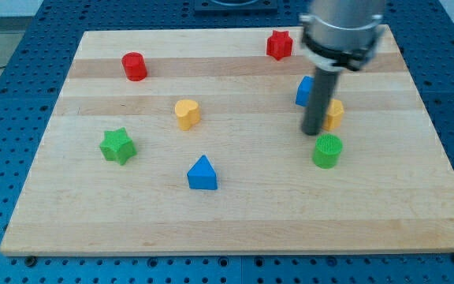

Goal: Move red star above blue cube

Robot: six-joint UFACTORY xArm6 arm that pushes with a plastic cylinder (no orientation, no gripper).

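Note:
The red star [279,44] lies near the view's top, right of centre, on the wooden board [235,213]. The blue cube [303,91] sits below and a little right of it, partly hidden behind the rod. My tip [314,132] rests just below the blue cube, left of a yellow block [334,114] and just above a green cylinder [327,151]. The tip touches neither the red star nor, as far as I can tell, the blue cube.
A red cylinder [134,66] lies at the upper left, a yellow heart [186,113] left of centre, a green star [117,146] at the left, and a blue triangle [202,173] at lower centre. Blue perforated table surrounds the board.

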